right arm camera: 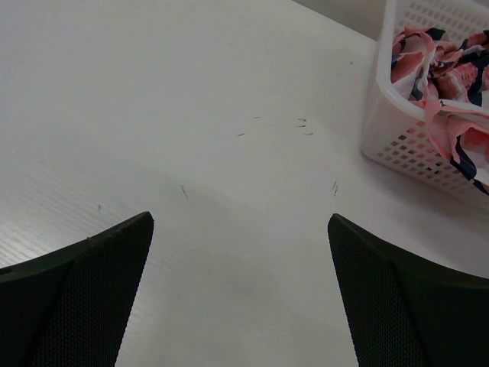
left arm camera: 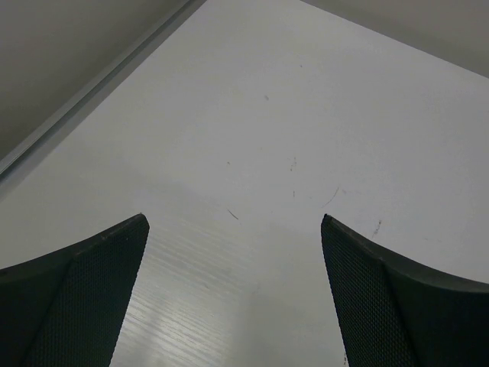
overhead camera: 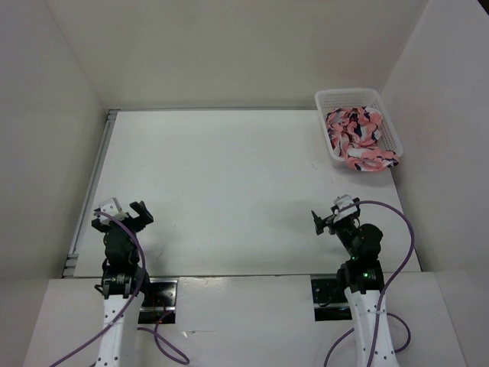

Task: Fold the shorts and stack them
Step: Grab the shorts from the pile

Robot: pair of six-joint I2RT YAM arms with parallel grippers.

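Spilling over basket [overhead camera: 344, 91] rim: shorts [overhead camera: 356, 134], apparently crumpled | left claw [left arm camera: 233, 222]: apart, empty | right claw [right arm camera: 241, 218]: apart, empty

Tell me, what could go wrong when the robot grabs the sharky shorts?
1. The shorts lie tangled together in the basket, so the open right claw might lift several at once.
2. One piece hangs over the basket's rim, so pulling on it could drag or tip the basket.
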